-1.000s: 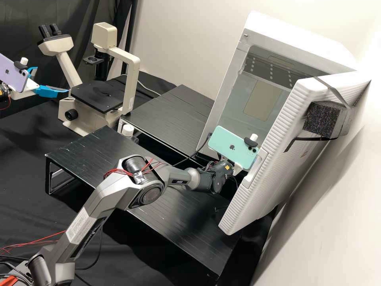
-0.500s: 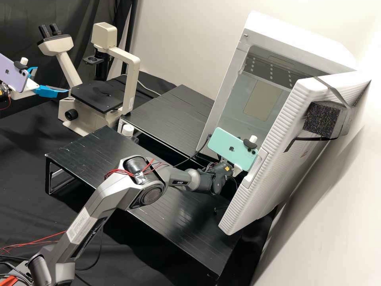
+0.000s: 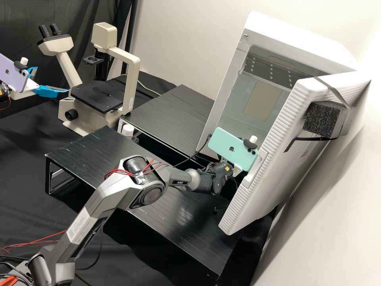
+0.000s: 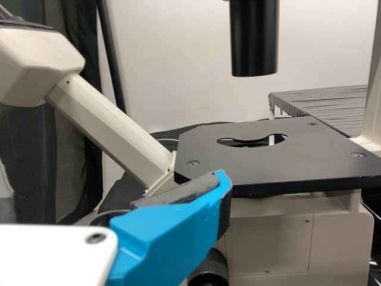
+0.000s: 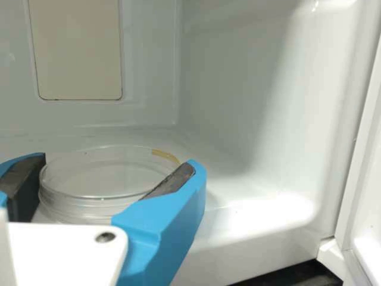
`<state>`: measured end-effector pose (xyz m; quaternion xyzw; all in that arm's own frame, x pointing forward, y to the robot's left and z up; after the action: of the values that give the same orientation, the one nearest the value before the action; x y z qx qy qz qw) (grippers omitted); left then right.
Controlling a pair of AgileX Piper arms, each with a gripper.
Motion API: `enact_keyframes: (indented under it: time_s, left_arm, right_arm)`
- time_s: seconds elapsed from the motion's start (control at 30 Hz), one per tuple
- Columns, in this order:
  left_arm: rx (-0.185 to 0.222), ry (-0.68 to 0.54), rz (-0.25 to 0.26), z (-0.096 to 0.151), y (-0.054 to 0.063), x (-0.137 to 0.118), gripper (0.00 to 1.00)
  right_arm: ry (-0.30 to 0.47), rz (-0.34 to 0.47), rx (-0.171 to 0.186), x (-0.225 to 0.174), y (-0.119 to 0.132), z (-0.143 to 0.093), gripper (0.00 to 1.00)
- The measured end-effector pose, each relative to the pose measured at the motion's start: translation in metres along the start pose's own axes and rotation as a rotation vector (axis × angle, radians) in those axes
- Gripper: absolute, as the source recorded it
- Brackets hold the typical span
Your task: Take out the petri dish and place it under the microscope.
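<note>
In the high view my left gripper (image 3: 50, 89) is at the far left, open and empty, beside the microscope (image 3: 104, 95). The left wrist view has one blue finger (image 4: 172, 232) before the black microscope stage (image 4: 262, 155), whose round opening holds no dish. My right gripper (image 3: 237, 170) reaches into the open white incubator (image 3: 260, 99) in the high view, fingertips hidden behind the phone and door. In the right wrist view a clear round petri dish (image 5: 98, 179) lies between the fingers of my right gripper (image 5: 119, 164), pads against both sides. Whether it touches the floor, I cannot tell.
The incubator door (image 3: 274, 159) stands open close beside the right arm. Two low black racks (image 3: 87, 157) lie between microscope and incubator, with a white-capped bottle (image 3: 127, 130) near them. A black objective tube (image 4: 254, 39) hangs above the stage.
The phone on the right arm's wrist has shifted very slightly down over the last second. My left gripper has kept still.
</note>
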<state>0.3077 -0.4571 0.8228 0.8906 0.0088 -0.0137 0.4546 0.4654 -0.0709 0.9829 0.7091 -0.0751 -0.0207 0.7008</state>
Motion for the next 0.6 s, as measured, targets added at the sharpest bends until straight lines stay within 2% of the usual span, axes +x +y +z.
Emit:
enact_keyframes:
  time_s: [0.3, 0.6]
  left_arm:
    - [0.0, 0.0, 0.0, 0.0, 0.0, 0.0, 1.0]
    - [0.0, 0.0, 0.0, 0.0, 0.0, 0.0, 1.0]
  right_arm:
    - [0.039, -0.004, 0.011, -0.007, -0.004, 0.002, 0.0]
    - [0.07, 0.028, 0.028, -0.049, 0.011, -0.001, 0.0]
